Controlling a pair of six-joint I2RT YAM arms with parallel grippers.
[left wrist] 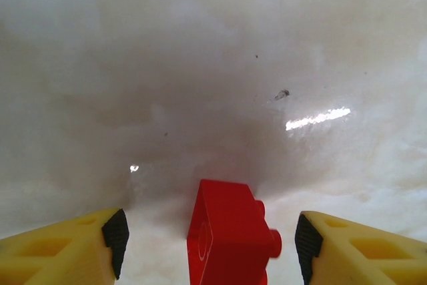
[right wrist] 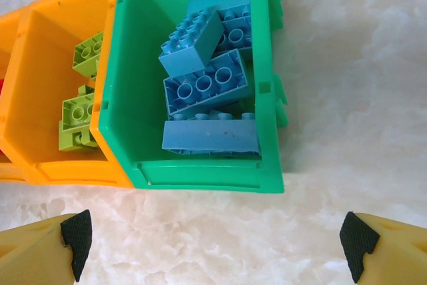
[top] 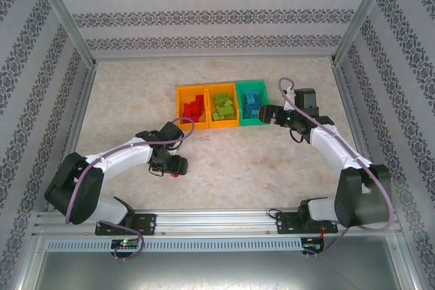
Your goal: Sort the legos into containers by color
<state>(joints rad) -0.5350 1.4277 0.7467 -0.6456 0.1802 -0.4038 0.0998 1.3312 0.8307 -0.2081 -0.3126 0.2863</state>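
Note:
A red lego [left wrist: 230,235] lies on its side on the marble table, studs pointing right. My left gripper [left wrist: 212,243] straddles it with its jaws open and a gap showing on each side of the brick. From above, that gripper [top: 175,166] sits left of centre with the red lego [top: 178,175] at its tip. The three containers stand in a row: an orange bin [top: 181,108] of red legos, an orange bin [top: 210,106] of light green legos, and a green bin [right wrist: 200,175] of blue legos [right wrist: 210,135]. My right gripper [right wrist: 215,245] hangs open and empty by the front right corner of the green bin.
Metal frame posts and patterned walls close in the table on three sides. The right arm's forearm [top: 333,144] slants from its base toward the green bin [top: 239,106]. Bare marble [top: 238,161] stretches between the two grippers.

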